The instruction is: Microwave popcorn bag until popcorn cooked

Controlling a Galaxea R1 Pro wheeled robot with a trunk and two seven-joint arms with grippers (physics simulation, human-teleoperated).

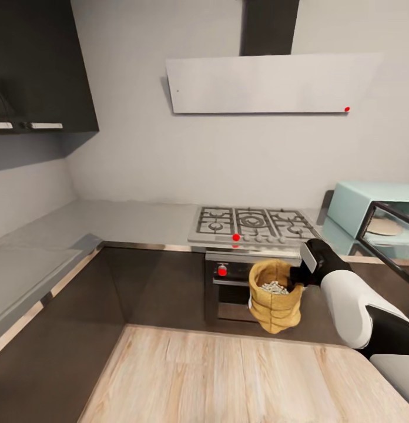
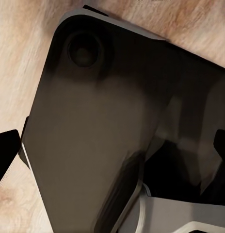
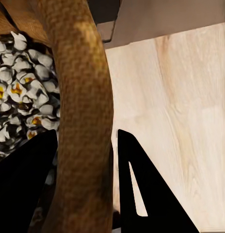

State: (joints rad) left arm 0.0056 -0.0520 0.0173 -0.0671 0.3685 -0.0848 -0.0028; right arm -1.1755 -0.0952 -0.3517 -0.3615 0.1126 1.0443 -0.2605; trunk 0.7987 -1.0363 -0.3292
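Observation:
The tan-brown popcorn bag (image 1: 276, 310) hangs in the air in front of the oven, below the countertop (image 1: 128, 220). My right gripper (image 1: 297, 276) is shut on its rolled rim from the right. In the right wrist view the rim (image 3: 78, 97) runs between the two black fingers (image 3: 141, 194) of the right gripper (image 3: 87, 135). Whitish popcorn (image 3: 20, 92) with yellow spots fills the sack and shows as a heap (image 1: 275, 288) in the head view. The mint-blue microwave (image 1: 357, 202) stands on the counter at the right, with its dark glass door (image 1: 388, 238) swung open. My left gripper (image 2: 112, 150) stands open over the robot's dark base.
A grey gas hob (image 1: 251, 224) with black grates sits above the steel oven (image 1: 228, 288). A flat range hood (image 1: 269, 82) hangs on the wall. Dark cabinets (image 1: 40, 64) are at the upper left. Light wooden floor (image 1: 228, 376) lies below.

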